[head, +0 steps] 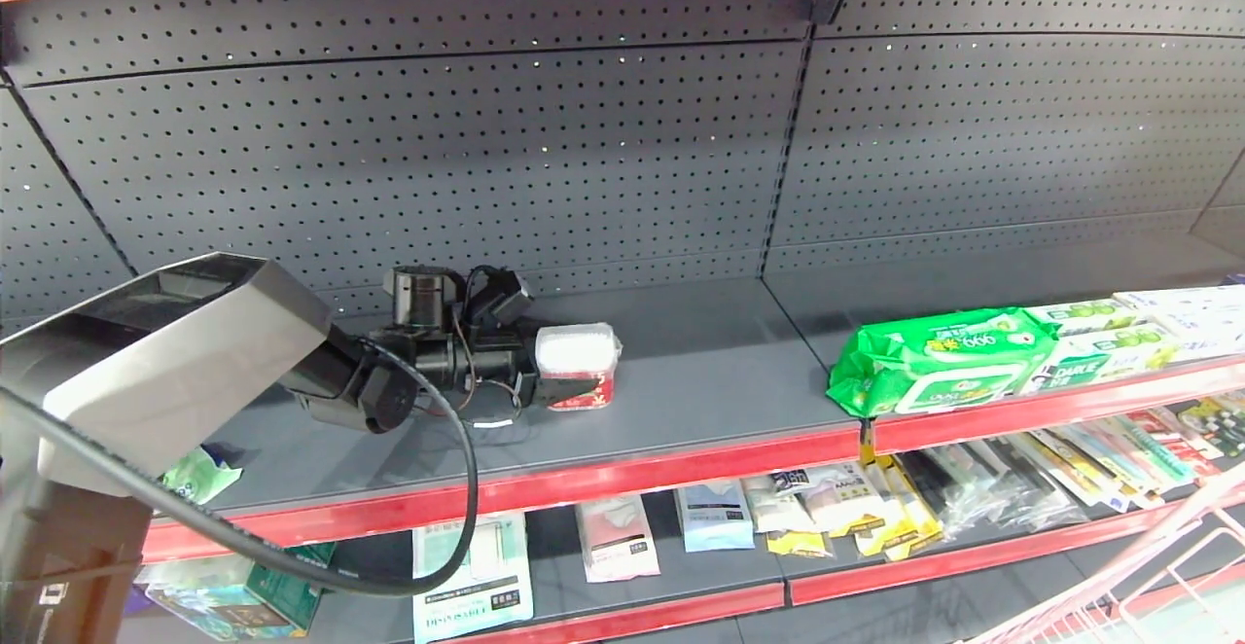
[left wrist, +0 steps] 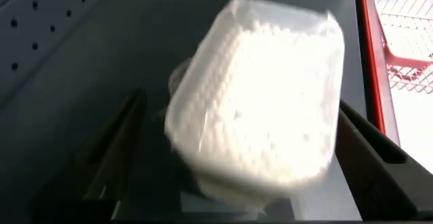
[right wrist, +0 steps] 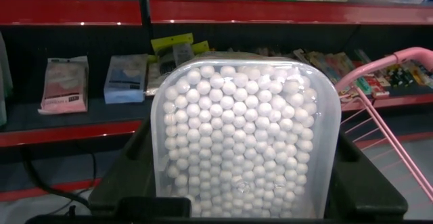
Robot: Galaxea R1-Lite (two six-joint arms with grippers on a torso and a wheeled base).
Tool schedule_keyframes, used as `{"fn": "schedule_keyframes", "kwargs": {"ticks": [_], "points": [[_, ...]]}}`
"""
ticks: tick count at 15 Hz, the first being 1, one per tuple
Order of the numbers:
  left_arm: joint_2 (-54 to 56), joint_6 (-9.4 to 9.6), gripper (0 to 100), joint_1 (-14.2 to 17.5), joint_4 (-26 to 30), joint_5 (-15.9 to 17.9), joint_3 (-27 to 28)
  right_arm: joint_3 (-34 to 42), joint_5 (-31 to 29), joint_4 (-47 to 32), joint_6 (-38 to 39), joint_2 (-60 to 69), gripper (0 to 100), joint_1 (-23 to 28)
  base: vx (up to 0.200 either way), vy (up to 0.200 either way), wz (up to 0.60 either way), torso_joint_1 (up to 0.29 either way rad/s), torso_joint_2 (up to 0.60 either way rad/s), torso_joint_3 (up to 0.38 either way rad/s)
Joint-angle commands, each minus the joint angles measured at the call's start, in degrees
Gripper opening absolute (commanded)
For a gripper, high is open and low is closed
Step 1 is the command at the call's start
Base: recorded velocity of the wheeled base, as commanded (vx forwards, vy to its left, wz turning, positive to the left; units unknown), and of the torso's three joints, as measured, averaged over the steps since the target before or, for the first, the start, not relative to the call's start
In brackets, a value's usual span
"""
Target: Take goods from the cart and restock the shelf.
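Note:
A clear box of white cotton swabs with a red label [head: 579, 352] sits on the grey middle shelf [head: 700, 381]. My left gripper [head: 559, 383] reaches in from the left and is open around this box. In the left wrist view the box [left wrist: 257, 102] looks tilted between the two dark fingers [left wrist: 115, 156]. My right gripper [right wrist: 240, 166] is shut on a second clear cotton swab box [right wrist: 243, 136], held in front of the lower shelves, with a black finger [right wrist: 352, 163] on each side of it.
A green wet-wipe pack [head: 934, 357] and more packs [head: 1099, 333] lie at the right of the same shelf, with bare shelf between them and the box. Small packets [head: 613, 537] fill the lower shelf. The pink cart [head: 1148, 586] stands at the lower right.

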State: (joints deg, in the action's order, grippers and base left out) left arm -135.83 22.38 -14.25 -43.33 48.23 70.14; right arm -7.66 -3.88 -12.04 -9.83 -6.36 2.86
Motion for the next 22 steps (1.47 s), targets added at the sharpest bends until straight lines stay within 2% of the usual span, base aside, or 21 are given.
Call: {"fn": "schedule_keyframes", "kwargs": {"ticks": [1,4,11,12,17,22], "points": [[-1.63,-0.06,100,-0.87,0.00,-0.59,2.19,-0.08,0.01,0.00,-0.02,-0.14,0,0.04,0.000,0.000,0.00,0.000,0.00,0.000],[-1.98,-1.02,100,-1.92,0.00,-1.03,2.63,0.01,0.01,0.00,-0.02,-0.14,0,0.04,0.000,0.000,0.00,0.000,0.00,0.000],[-2.86,-1.20,100,-2.01,0.00,-1.12,4.30,0.01,0.19,0.00,-0.02,-0.23,0,-0.05,0.000,0.000,0.00,0.000,0.00,0.000],[-2.95,-1.11,0,-1.92,-0.09,-1.20,4.30,0.01,0.19,0.00,-0.02,-0.23,0,-0.05,0.000,0.000,0.00,0.000,0.00,0.000],[-3.04,-0.85,0,-1.92,-0.18,-1.20,4.04,0.01,0.19,0.00,-0.02,-0.14,0,-0.05,0.000,0.000,0.00,0.000,0.00,0.000],[-2.25,-0.94,0,-1.66,-4.31,-0.50,0.87,0.01,0.19,0.00,-0.02,-0.14,0,-0.05,0.000,0.000,0.00,0.000,0.00,0.000]]}}
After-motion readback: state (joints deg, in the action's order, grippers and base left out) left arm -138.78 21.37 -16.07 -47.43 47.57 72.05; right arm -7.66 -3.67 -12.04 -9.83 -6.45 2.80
